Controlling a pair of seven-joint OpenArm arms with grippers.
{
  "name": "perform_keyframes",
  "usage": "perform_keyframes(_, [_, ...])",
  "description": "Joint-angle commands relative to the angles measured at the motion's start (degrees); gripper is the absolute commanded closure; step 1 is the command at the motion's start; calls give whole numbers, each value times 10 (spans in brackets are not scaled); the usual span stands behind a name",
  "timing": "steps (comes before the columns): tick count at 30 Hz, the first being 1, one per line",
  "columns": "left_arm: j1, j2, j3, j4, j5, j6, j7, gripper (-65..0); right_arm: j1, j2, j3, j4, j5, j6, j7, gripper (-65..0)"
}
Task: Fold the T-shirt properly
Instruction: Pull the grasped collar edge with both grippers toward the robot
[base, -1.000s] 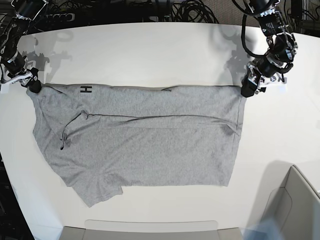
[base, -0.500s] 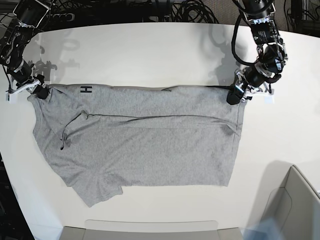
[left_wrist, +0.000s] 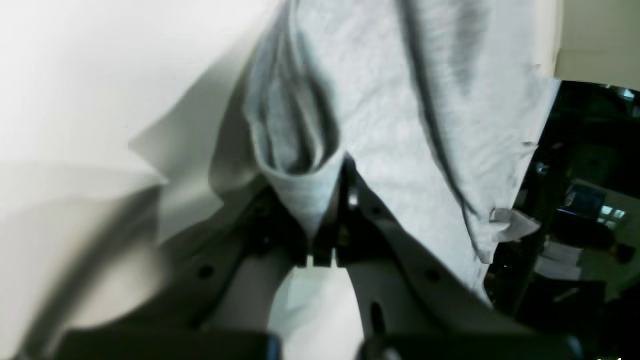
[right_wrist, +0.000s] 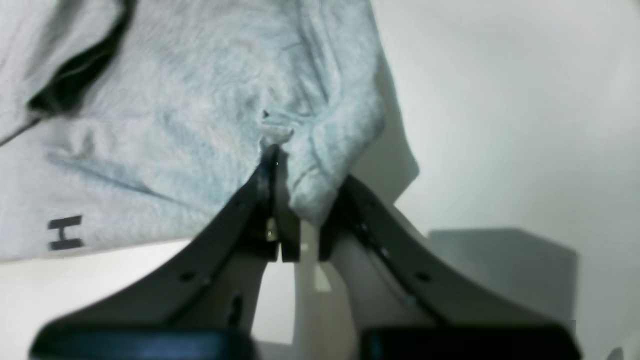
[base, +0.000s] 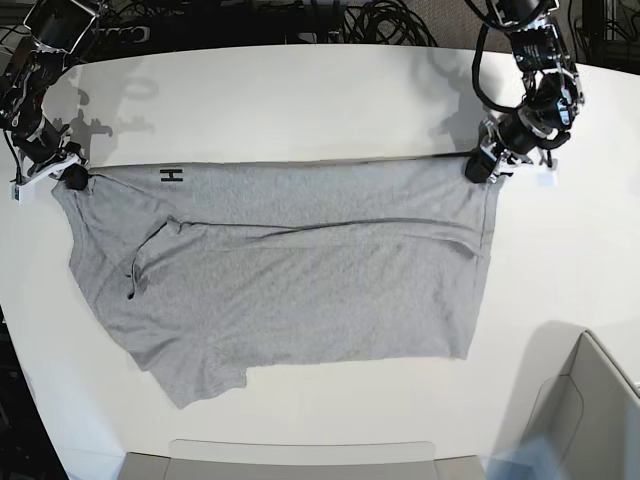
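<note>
A: Where's the T-shirt (base: 290, 270) sitting?

B: Spread out on the white table (base: 300, 100), plain grey side up across most of it, with one sleeve sticking out toward the near left. Along the far edge a strip is turned over, and a black letter H (base: 172, 176) shows on it near the left end.

A: And the arms?

B: One at each far corner. The left gripper (base: 478, 167) is closed on the corner at the right of the overhead view; its wrist camera shows a bunch of grey cloth (left_wrist: 310, 200) wedged between the narrow jaws. The right gripper (base: 72, 178) is at the opposite corner, and its own camera shows the jaws drawn close together with a fold of fabric (right_wrist: 305, 195) pinched in them, the H just off to the side.

A: So which step is this?

B: I'd say the grasp is made and the fold itself hasn't begun. The far edge looks pulled fairly straight between the two grips.

A: What does the next move need?

B: Probably both arms moving together and dragging that edge toward the far side of the table at an even pace, keeping the cloth taut between them. If one leads, the shirt will skew. The sleeve and the crease running across the middle may also need smoothing.
</note>
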Motion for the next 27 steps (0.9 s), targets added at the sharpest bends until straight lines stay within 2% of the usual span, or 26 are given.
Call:
perform_keyframes(1, [-1,-7,-3,19,-3,0,-5,0,-7,20,2,9,-11,0,-4,0])
perform_keyframes(6, [30,-7,-3,39,-3,0,-5,0,-25,29,2,24,-11,1,-37,0])
perform_keyframes(11, [68,-13,-23,75,-3,0,0,0,-76,15,2,92,-11,1,-52,0])
perform_keyframes(20, [104,-15,-134,127,-3,0,137,0,-170,-32,6,216,-9,1,-68,0])
perform_keyframes(27, [160,-18,-153,149,-3,0,141,0,-203,-30,7,221,-9,1,-67,0])
